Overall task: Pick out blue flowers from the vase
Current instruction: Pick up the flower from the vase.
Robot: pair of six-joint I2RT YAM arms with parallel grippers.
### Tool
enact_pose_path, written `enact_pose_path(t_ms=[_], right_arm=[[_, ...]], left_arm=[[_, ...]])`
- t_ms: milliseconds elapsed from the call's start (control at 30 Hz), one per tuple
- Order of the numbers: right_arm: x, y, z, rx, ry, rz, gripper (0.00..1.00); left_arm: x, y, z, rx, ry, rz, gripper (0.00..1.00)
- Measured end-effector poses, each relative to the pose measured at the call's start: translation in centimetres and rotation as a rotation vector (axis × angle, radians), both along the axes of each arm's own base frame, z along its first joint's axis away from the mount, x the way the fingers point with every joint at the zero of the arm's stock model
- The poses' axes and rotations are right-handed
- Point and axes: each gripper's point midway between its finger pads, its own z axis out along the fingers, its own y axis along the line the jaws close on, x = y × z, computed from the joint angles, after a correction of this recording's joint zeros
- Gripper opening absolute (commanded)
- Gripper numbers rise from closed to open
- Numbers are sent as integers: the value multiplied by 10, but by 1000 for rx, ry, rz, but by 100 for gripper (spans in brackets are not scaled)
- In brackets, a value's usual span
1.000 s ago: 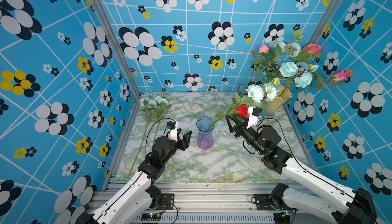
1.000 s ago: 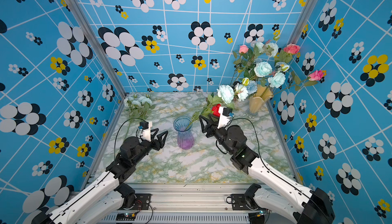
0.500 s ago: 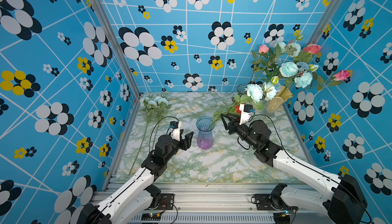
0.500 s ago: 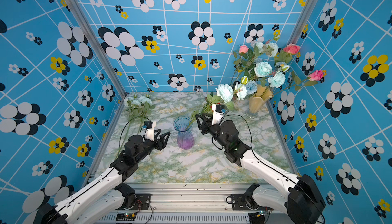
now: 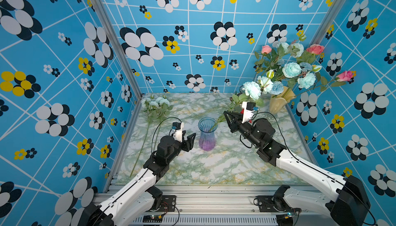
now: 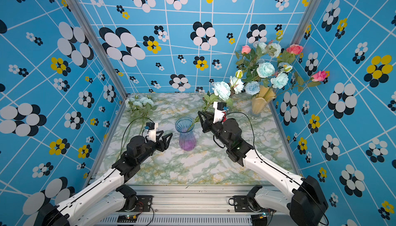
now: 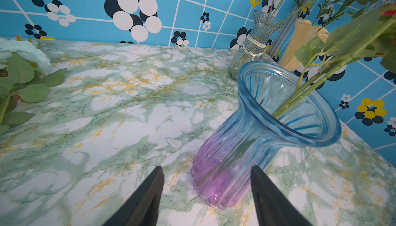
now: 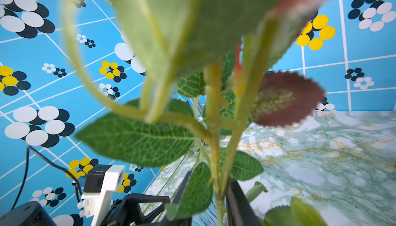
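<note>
Marble-patterned bench (image 5: 225, 167) carries the vase (image 5: 206, 135), whose blue flowers (image 5: 251, 90) lean rightward. Right end effector (image 5: 226, 118) sits narrow around the stems (image 8: 214, 132) just above it, apparently to pull; a firm grip I cannot tell. Left end effector (image 6: 166, 135) stands wide beside the vase's upper part, probably to steady it.

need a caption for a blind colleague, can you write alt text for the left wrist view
A ribbed glass vase, blue at the rim and purple at the base, stands on the marbled table holding green stems, just beyond the open left gripper. Some pale blue flowers lie nearby.
</note>
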Motion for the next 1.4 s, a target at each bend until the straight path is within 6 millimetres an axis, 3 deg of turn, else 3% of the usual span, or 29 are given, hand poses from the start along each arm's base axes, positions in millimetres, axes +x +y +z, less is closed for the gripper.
enact_pose_path(t_ms=[300,433,800,1033,1400], right_arm=[[3,6,-13,-26,29,13,28],[5,9,-21,-46,37,22,21],[2,14,-13,-92,34,56,1],[-2,16,18,-135,7,78,0],[-15,5,99,-196,-80,74,0]], left_arm=[[0,-1,-2,3,7,-3,67],[1,-1,-3,5,10,-3,67],[1,-1,-5,11,13,-4,67],[2,-1,-6,15,13,-5,67],[2,-2,-6,16,14,-5,67]])
